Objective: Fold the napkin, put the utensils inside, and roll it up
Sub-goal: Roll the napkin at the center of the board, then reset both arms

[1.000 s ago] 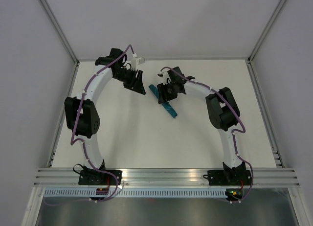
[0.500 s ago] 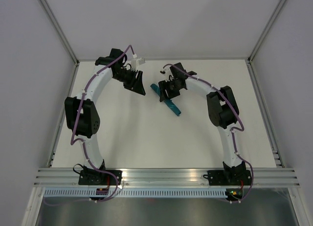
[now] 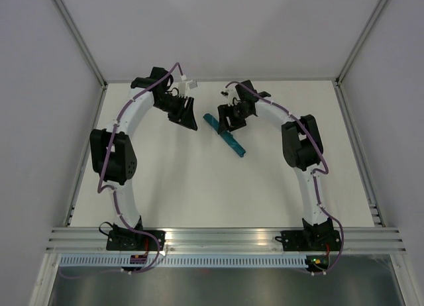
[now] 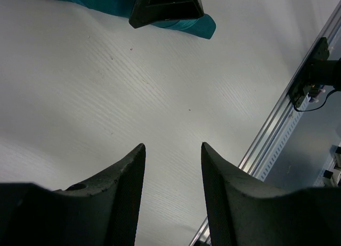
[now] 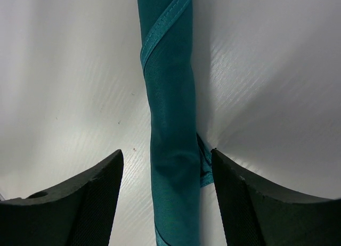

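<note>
Overhead, you see the napkin (image 3: 225, 136) as a tight, thin roll on the table (image 3: 199, 193), nearer the far edge than the near one and about midway between the side edges. It runs slantwise, with its far end leaning to the left. The right gripper (image 3: 227, 125) hangs over the middle of the roll, and the left gripper (image 3: 188, 122) stands just beside it on the left, off the cloth. No utensil shows; if it is wrapped inside, you cannot tell from here. Judging by the roll, the task looks close to done.

From the left wrist, the fingers (image 4: 120, 193) are parted with only bare table between them, so this arm carries nothing. It seems parked clear so as not to disturb the roll. At the top edge lies the end of the napkin, with a dark finger of the right gripper above it. The metal rail (image 4: 277, 131) at the table's near edge runs down the right side.

From the right wrist, the roll lies straight down the middle between the fingers (image 5: 85, 203), which are spread wide with a gap on either side. Nothing is clasped; the cloth rests on the table by its own weight. A hem spirals across it, and a small loose flap sticks out on one side. That flap is what may unwind, so lift straight up and keep the fingers off it.
</note>
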Controlling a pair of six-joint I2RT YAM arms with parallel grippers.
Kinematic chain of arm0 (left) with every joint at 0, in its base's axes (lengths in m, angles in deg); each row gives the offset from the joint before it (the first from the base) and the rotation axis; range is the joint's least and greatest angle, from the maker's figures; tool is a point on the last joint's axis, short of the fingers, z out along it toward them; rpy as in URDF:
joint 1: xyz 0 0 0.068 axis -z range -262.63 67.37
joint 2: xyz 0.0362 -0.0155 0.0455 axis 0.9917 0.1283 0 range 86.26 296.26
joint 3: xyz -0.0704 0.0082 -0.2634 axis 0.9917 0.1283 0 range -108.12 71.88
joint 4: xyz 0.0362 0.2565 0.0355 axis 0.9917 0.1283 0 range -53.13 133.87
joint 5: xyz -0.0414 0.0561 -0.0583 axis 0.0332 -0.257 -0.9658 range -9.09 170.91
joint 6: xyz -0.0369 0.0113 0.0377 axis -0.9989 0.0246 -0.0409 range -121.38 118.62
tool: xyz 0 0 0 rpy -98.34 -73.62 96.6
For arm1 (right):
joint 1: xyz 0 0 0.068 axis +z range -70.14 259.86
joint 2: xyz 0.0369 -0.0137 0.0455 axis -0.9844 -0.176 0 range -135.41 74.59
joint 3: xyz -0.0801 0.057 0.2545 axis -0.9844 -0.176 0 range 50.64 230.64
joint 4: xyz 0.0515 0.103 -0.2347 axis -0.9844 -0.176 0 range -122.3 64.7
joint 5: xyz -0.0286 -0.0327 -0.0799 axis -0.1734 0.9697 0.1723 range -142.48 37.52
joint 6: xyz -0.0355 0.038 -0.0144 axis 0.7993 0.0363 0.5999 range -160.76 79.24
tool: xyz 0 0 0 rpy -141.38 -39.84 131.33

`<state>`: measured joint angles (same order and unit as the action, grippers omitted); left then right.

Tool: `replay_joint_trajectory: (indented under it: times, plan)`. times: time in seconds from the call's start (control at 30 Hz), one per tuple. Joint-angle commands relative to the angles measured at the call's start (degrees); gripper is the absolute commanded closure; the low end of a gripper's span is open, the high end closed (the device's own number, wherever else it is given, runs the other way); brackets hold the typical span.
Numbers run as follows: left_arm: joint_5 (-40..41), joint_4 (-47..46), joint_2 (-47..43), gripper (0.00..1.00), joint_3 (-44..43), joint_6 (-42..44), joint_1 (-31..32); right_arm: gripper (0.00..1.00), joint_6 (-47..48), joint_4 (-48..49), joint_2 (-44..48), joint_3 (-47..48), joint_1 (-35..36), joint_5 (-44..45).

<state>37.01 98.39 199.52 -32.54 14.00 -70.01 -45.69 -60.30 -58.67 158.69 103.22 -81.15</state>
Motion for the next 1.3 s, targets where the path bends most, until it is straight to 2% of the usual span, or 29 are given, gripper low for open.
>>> replay_joint_trajectory:
  times: [0.0, 0.2, 0.33, 0.43, 0.5, 0.7, 0.93, 1.03, 1.27]
  plan:
    - [-1.8, 1.3, 0.6, 0.49, -2.4, 1.4, -0.1, 0.27, -2.1, -3.0, -1.0, 4.3, -0.7, -1.1]
    - [-1.0, 1.2, 0.3, 0.49, -2.7, 1.3, -0.1, 0.26, -2.1, -2.6, 0.9, 7.5, -3.3, -1.3]
    - [1.0, -1.8, -2.2, 0.49, -1.1, -0.5, -0.1, 0.25, -1.6, 0.6, 6.1, 5.0, -5.2, -0.3]
    - [5.4, -6.5, -6.5, 0.49, 2.1, -2.7, -0.1, 0.18, -1.4, 3.8, 12.1, -0.8, -7.4, 0.9]
    - [7.8, -10.0, -9.9, 0.49, 4.8, -4.0, -0.1, 0.02, -1.5, 6.1, 17.3, -3.5, -9.5, 0.9]
    - [13.7, -19.2, -19.7, 0.49, 14.4, -7.5, -0.1, 0.02, -1.0, 8.5, 32.4, -12.6, -17.0, 0.9]
    - [18.6, -24.9, -29.6, 0.47, 21.1, -9.6, -0.1, 0.02, 2.8, 7.7, 49.2, -25.2, -21.7, 7.0]
    - [19.2, -25.6, -32.7, 0.46, 23.2, -9.3, -0.1, 0.02, 3.4, 8.2, 53.8, -30.0, -22.6, 8.0]
    - [21.0, -27.9, -38.7, 0.44, 27.8, -9.1, -0.1, 0.02, 3.5, 9.0, 56.9, -35.1, -24.8, 8.4]
